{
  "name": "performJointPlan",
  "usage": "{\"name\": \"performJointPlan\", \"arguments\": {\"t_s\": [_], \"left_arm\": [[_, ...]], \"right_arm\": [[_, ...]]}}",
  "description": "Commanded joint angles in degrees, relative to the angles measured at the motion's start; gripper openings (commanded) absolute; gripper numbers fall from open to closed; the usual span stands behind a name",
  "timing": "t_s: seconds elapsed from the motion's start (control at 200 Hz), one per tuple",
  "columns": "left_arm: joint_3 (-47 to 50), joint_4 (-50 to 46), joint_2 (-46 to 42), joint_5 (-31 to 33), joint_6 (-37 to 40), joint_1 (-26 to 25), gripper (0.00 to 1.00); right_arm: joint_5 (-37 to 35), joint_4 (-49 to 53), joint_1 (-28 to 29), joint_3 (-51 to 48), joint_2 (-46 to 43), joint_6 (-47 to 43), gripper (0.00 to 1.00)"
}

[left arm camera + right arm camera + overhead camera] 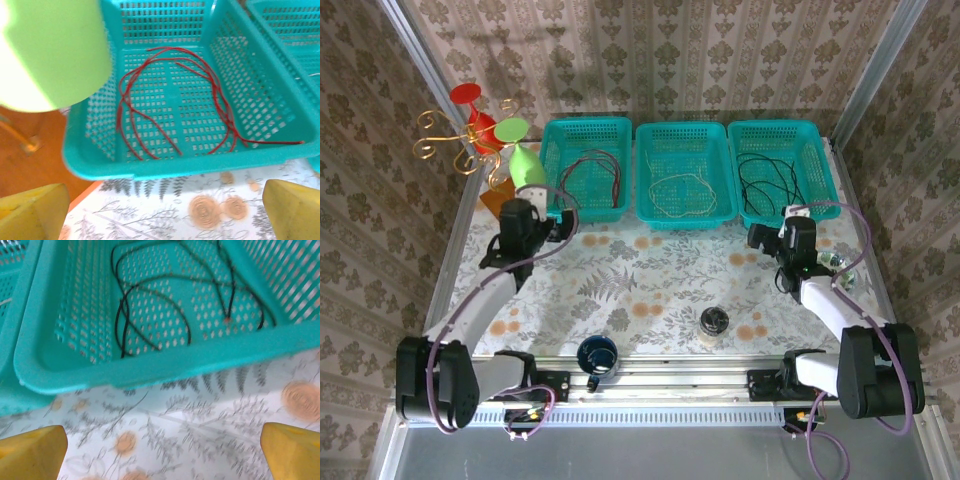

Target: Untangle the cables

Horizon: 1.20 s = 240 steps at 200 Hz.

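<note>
The untangling looks nearly finished to me. Each cable lies alone in its own basket along the far edge of the tabletop. The dark red cable is in the left basket, the cream cable in the middle basket, and the black cable in the right basket. No cable crosses from one basket into another, as far as I can see.

My left claw hovers just in front of the left basket's near wall. Its fingers are spread wide and hold nothing. My right claw hangs the same way before the right basket, also spread and empty.

I judge this to be the checking step. The red cable's loose end rests up on the near right rim of its basket, and the black cable loops over itself in a few places. If anything is left to do, it calls for reaching over a rim, pinching one thin strand without catching the mesh, and easing it flat.

Toward the near edge stand a dark mug and a small jar, well apart from the baskets.

I can read no brand, label or writing on anything. The jar's top is too small to make out.
</note>
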State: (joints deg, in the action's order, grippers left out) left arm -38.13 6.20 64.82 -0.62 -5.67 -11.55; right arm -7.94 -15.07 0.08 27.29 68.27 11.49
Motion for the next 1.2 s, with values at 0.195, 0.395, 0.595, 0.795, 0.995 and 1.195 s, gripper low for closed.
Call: {"name": "performJointPlan", "arguments": {"t_s": [0.195, 0.395, 0.595, 0.795, 0.995, 1.195], "left_arm": [[12.03, 17.55, -5.06, 8.03, 6.08, 3.88, 1.00], [18.58, 25.84, -4.55, 11.08, 8.56, 4.65, 1.00], [22.43, 38.64, 4.03, 10.90, 12.74, 5.18, 1.00], [23.08, 52.98, 15.09, 10.74, 12.02, 5.92, 1.00], [23.44, 64.99, 26.67, 10.70, 12.22, 6.31, 1.00], [21.13, 56.94, 24.63, 8.79, 11.67, 6.55, 1.00]], "right_arm": [[-5.83, -28.74, 0.28, -6.66, 8.07, -5.63, 1.00], [-4.63, -38.56, 0.33, -9.24, 14.07, -5.34, 1.00], [-3.21, -37.32, 0.36, -7.43, 16.39, -5.93, 1.00], [-3.73, -36.96, 1.58, -5.62, 19.35, -7.34, 1.00], [-3.81, -35.90, 1.77, -5.23, 19.20, -7.47, 1.00], [-3.98, -35.57, 1.86, -4.96, 19.31, -7.62, 1.00]]}}
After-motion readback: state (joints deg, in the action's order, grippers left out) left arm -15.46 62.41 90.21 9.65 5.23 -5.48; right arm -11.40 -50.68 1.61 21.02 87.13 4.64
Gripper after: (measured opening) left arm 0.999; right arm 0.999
